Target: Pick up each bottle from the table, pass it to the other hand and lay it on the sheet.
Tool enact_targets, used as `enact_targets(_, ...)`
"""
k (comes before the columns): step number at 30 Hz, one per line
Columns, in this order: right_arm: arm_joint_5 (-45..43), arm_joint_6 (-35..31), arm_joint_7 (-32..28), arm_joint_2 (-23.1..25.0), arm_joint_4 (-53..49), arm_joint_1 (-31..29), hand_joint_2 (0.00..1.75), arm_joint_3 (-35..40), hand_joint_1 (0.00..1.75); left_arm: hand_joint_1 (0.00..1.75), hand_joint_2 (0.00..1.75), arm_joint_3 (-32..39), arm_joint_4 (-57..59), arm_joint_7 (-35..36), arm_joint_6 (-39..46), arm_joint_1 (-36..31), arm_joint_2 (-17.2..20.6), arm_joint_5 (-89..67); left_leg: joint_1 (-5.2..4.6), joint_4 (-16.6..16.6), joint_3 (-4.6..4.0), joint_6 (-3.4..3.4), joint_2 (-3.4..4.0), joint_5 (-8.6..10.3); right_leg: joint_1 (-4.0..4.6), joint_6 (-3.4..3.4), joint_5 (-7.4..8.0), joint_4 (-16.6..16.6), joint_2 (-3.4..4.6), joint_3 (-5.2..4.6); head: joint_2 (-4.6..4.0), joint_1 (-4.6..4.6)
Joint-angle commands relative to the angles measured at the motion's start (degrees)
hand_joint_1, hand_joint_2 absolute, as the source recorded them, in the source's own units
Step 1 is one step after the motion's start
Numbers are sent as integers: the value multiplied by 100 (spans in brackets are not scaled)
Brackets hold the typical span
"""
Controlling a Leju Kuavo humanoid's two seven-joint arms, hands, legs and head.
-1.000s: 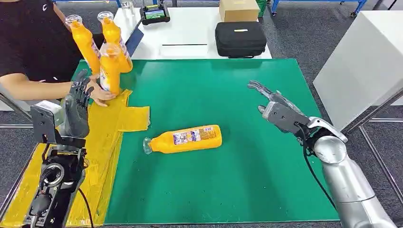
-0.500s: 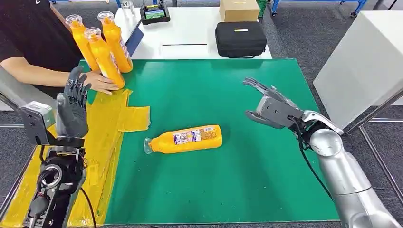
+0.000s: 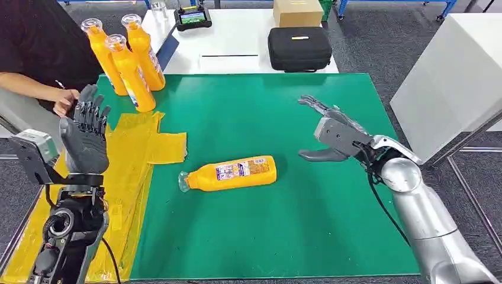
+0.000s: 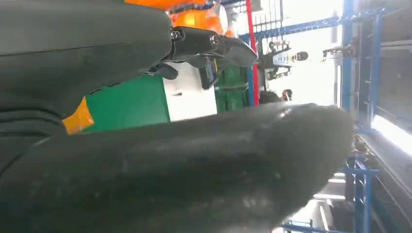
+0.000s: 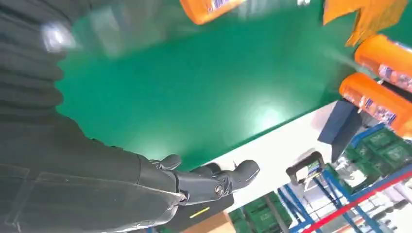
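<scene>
Three bottles (image 3: 127,62) now stand upper left, the person's hand (image 3: 62,100) withdrawn; both the right hand (image 3: 331,133) and left hand (image 3: 86,139) are spread and empty, one bottle (image 3: 231,173) remains mid-table.

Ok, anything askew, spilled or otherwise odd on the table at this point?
No spill or damage. One orange bottle lies on its side mid-mat, while three bottles stand at the far left corner. The yellow sheet looks crumpled and ragged-edged. Both the left hand and right hand hold nothing.
</scene>
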Motion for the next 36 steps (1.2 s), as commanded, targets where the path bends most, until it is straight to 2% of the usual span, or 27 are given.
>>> enact_targets(1,1475,-186,566,526,1233,-1143,175,901,0,0,0,-291,90,228,-31,-287,-392,477,3,4,10,-15,16,-6,3,1,-1,2,9,7,0,2)
enact_targets(4,2132,-61,590,923,1971,-1361,175,1331,0,0,0,-370,-47,304,-17,-224,-517,543,8,4,22,-22,30,-11,8,0,0,-1,21,16,0,0)
enact_targets(5,2220,111,544,1125,2334,-1453,175,1488,0,0,0,-416,-49,343,-19,-241,-548,582,5,0,20,-18,29,-8,5,0,1,-3,22,14,0,0)
enact_targets(7,2371,48,504,1551,2932,-1551,175,1729,0,0,0,-481,-135,354,-7,-204,-566,558,9,-2,34,-26,42,-14,8,-1,-1,-5,30,25,0,-2)
enact_targets(10,2496,16,508,1884,3393,-1670,175,1977,0,0,0,-464,-208,352,34,-110,-575,543,9,-5,28,-19,43,-10,8,-2,2,-5,34,18,0,-2)
enact_targets(14,2479,60,552,1937,3388,-1672,175,1967,0,0,0,-417,-240,357,46,-79,-572,539,13,4,27,-28,28,-13,12,-2,-8,6,18,18,0,-2)
enact_targets(20,2109,187,631,2100,3013,-1274,175,1819,0,0,0,-164,-691,331,-23,458,-488,482,8,-8,19,-15,15,-5,5,1,-2,-3,15,13,0,2)
enact_targets(23,1420,450,844,2421,3024,-1396,175,1613,0,0,0,-330,-889,492,-37,416,-388,472,13,4,23,-26,31,-17,9,0,-11,7,20,16,0,2)
enact_targets(25,1131,480,924,2603,3109,-1515,175,1631,0,0,0,-429,-908,537,14,349,-334,496,6,3,1,-16,10,-4,4,-2,-4,8,8,-3,0,2)
enact_targets(31,1205,543,1046,2937,3209,-1594,175,2114,0,0,0,-350,-1085,606,171,382,-375,472,11,6,14,-28,24,-11,9,-4,-7,10,14,7,0,0)
enact_targets(36,1220,581,1003,2997,3384,-1558,175,2404,0,0,0,116,-1533,739,201,688,-583,333,12,0,18,-22,19,-9,9,0,-6,3,13,12,0,0)
